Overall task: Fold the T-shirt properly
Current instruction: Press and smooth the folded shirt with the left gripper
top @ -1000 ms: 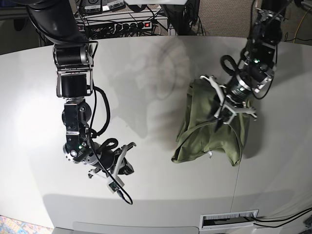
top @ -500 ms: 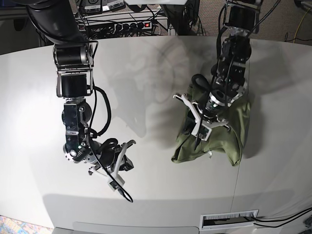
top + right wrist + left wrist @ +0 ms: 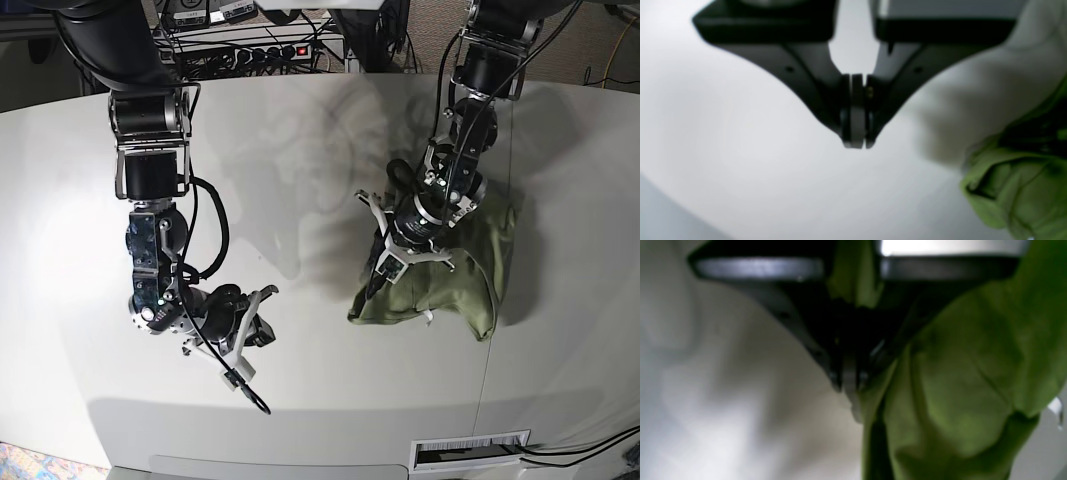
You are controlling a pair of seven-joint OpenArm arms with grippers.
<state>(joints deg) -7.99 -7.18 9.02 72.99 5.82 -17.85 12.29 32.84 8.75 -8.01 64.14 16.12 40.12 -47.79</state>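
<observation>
The olive-green T-shirt point(image 3: 455, 285) lies bunched in a rough heap on the right half of the white table point(image 3: 300, 180). A small white tag point(image 3: 430, 318) shows at its near edge. My left gripper point(image 3: 378, 278) is over the heap's left edge, shut and empty. Up close, the green T-shirt point(image 3: 957, 390) lies behind the closed fingers of the left gripper point(image 3: 850, 386) and to the right. My right gripper point(image 3: 252, 335) hovers low over bare table at the left, shut and empty. In its own view the right gripper point(image 3: 855, 140) has the T-shirt point(image 3: 1017, 190) off to its lower right.
A power strip with cables point(image 3: 270, 50) sits behind the table's far edge. A slotted vent point(image 3: 470, 450) lies at the near edge. A thin seam point(image 3: 487, 380) crosses the tabletop on the right.
My left gripper has swung left across the shirt, coming down empty toward the heap's left edge. The right arm has only shifted slightly.
</observation>
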